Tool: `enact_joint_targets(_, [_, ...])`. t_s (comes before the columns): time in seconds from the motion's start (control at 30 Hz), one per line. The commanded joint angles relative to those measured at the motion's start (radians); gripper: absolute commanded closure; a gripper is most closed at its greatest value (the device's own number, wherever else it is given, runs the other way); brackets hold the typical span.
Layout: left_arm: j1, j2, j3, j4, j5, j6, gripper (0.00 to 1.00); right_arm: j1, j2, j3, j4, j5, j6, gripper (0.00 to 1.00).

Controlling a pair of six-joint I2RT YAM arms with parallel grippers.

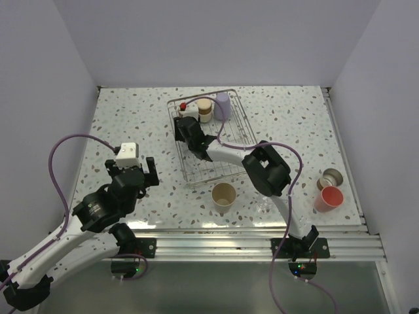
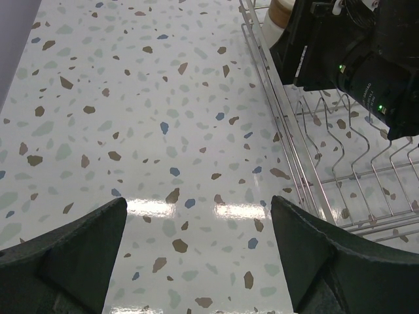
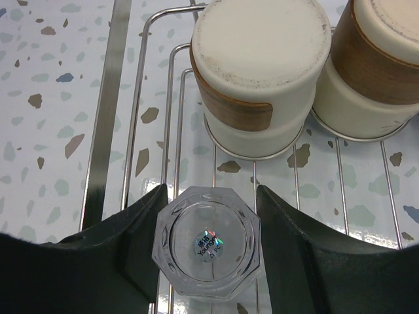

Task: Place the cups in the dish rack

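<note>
Item: clear glass cup (image 3: pixel 207 250), octagonal, base up, clamped between the fingers of the right gripper (image 3: pixel 209 219), over the dish rack (image 3: pixel 134 140) wires. Probably rigid, slick and breakable; best held by its flat sides. Just ahead: tan-banded cup (image 3: pixel 258 85), inverted, a second beside it. Left gripper (image 2: pixel 200 235): spread wide, empty.

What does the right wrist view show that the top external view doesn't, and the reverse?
Only right wrist: a clear glass cup gripped in the right end effector. Only top external: the lavender cup in the dish rack, plus a beige tumbler, steel cup and salmon-pink cup on the table. Both: the dish rack and a tan-banded cup.
</note>
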Motion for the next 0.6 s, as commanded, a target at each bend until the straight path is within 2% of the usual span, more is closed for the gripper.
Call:
enact_joint_targets(0.0, [0.003, -0.004, -0.005, 0.039, -0.003, -0.003, 0.06, 0.004, -0.005, 0.026, -0.026, 0.013, -0.001, 0.46])
enact_joint_targets(0.17, [0.003, -0.005, -0.006, 0.039, -0.006, -0.003, 0.06, 0.006, -0.039, 0.014, -0.021, 0.016, -0.002, 0.30])
enact_joint_targets(0.57, [0.003, 0.009, -0.006, 0.037, -0.012, -0.003, 0.06, 0.012, -0.153, -0.047, 0.008, 0.012, -0.021, 0.11])
